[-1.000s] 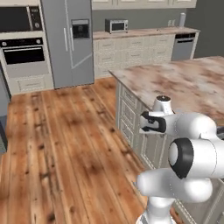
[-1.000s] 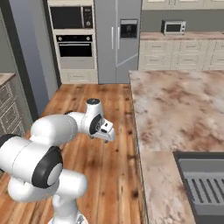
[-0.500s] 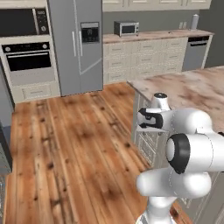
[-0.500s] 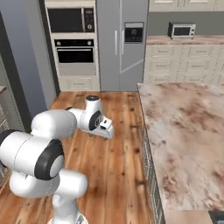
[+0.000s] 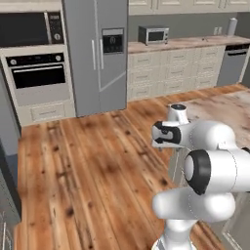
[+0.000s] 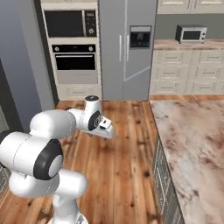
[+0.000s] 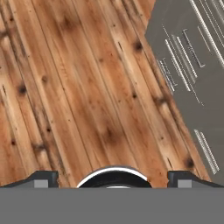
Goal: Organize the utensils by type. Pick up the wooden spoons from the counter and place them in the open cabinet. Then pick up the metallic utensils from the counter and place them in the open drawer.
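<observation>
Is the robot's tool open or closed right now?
Open. In the hand view the tool has its two dark tips far apart at the bottom, with nothing between them, above the wooden floor.

Glossy white arm (image 5: pixel 210 146), dark joints

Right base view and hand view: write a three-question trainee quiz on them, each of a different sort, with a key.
1. True or false: the pincer holds a wooden spoon.
2. What lies under the pincer in the hand view? A) wood floor B) marble counter C) open drawer
3. Fill in: on the far counter, right of the fridge, stands a ____.

Key: 1 false, it is open and empty. 2 A. 3 microwave.
</observation>
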